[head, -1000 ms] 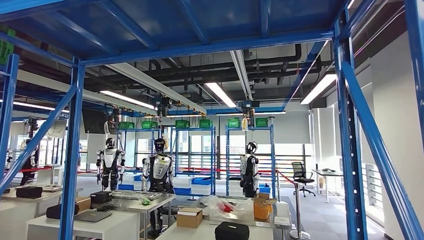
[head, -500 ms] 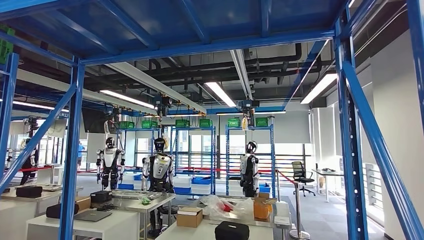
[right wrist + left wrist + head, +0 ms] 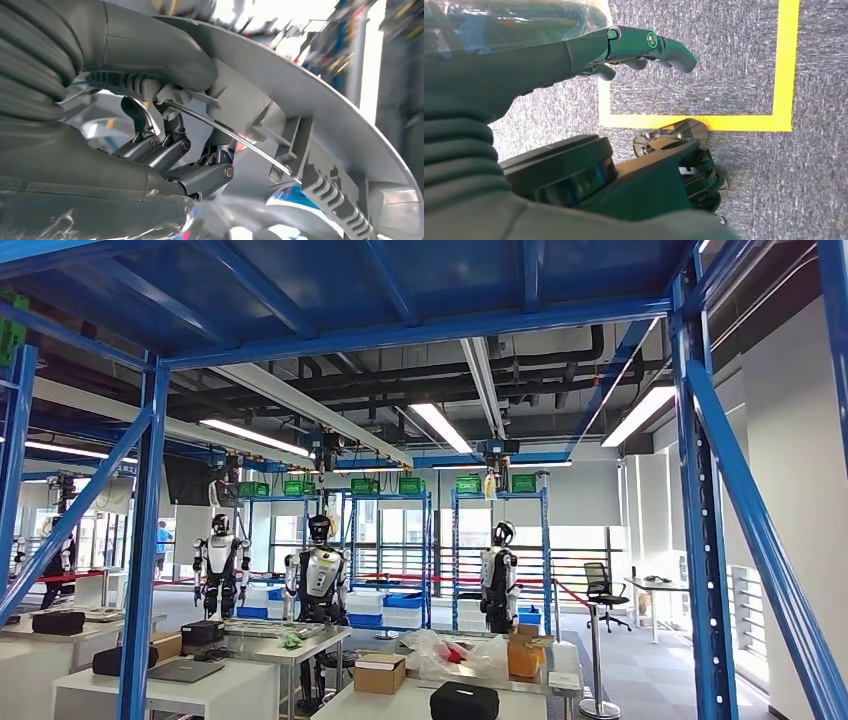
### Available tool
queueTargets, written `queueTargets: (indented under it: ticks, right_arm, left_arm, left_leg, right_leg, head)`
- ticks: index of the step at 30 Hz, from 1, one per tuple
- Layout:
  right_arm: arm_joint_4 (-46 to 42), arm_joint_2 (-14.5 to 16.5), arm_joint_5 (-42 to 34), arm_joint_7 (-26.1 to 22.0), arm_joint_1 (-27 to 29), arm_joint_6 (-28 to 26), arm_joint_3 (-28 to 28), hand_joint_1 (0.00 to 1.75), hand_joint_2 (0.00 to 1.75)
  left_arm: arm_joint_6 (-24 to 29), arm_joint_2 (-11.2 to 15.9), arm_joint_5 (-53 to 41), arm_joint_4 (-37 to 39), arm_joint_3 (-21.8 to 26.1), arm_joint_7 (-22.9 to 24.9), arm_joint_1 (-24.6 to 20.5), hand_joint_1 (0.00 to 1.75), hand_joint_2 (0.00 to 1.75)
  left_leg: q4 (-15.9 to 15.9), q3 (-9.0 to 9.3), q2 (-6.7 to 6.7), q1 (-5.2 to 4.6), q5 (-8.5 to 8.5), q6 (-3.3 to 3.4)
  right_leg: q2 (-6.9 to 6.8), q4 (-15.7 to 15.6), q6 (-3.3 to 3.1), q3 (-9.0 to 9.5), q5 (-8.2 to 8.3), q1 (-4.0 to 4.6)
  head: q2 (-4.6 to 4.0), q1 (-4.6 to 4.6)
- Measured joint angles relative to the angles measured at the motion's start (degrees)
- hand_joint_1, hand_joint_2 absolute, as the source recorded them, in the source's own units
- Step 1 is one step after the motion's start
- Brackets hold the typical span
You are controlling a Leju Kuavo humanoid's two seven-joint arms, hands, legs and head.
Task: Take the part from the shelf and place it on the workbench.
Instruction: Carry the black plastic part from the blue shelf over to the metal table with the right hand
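In the right wrist view my right hand (image 3: 165, 125) grips the part (image 3: 320, 115), a large curved grey plastic panel with ribs and clips on its inner side. The thick thumb lies over the panel's edge and the dark fingers (image 3: 200, 175) curl beneath it. My left hand (image 3: 574, 55) hangs over grey carpet, holding nothing, with its dark fingers (image 3: 664, 47) stretched out straight. The head view looks forward through the blue steel shelf frame (image 3: 150, 540) into a hall.
White tables (image 3: 400, 705) stand ahead carrying a cardboard box (image 3: 380, 674), a black case (image 3: 464, 701) and clear bags. Further back are other humanoid robots (image 3: 320, 585) and blue racks with green bins (image 3: 410, 486). Yellow tape (image 3: 784, 65) marks a square on the carpet.
The head view has barely shifted. A distant person in a blue top has come into sight beside the left blue post.
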Motion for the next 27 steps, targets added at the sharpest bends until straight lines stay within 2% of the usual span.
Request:
queueTargets:
  ticks: [3,13,27]
  right_arm:
    - [-1.3,0.0,-2.1,-2.0,1.6,2.8,0.1,1.75,1.75]
    - [-3.4,0.0,-3.3,-5.0,5.4,6.8,0.2,1.75,1.75]
    - [-4.3,0.0,-2.3,-5.5,7.3,8.6,0.1,1.75,1.75]
  left_arm:
    - [0.1,0.0,0.4,0.0,0.0,-0.2,0.1,0.00,1.75]
    - [1.0,-0.4,1.3,-0.1,0.0,-0.2,0.4,0.00,1.75]
    - [1.0,-0.4,2.9,-0.2,-0.1,-1.2,0.8,0.00,1.75]
  left_leg:
    - [0.0,0.00,0.00,0.00,-0.01,0.01]
    - [0.0,0.03,0.00,0.00,-0.01,0.01]
    - [0.0,0.03,0.00,0.00,-0.01,0.01]
  right_leg:
    - [0.00,0.0,0.00,0.01,0.00,0.00]
    - [0.00,0.0,0.00,0.03,0.00,0.00]
    - [0.00,0.0,0.00,0.03,0.00,0.00]
  head:
    - [0.00,-0.01]
    - [0.00,0.00]
    - [0.00,0.02]
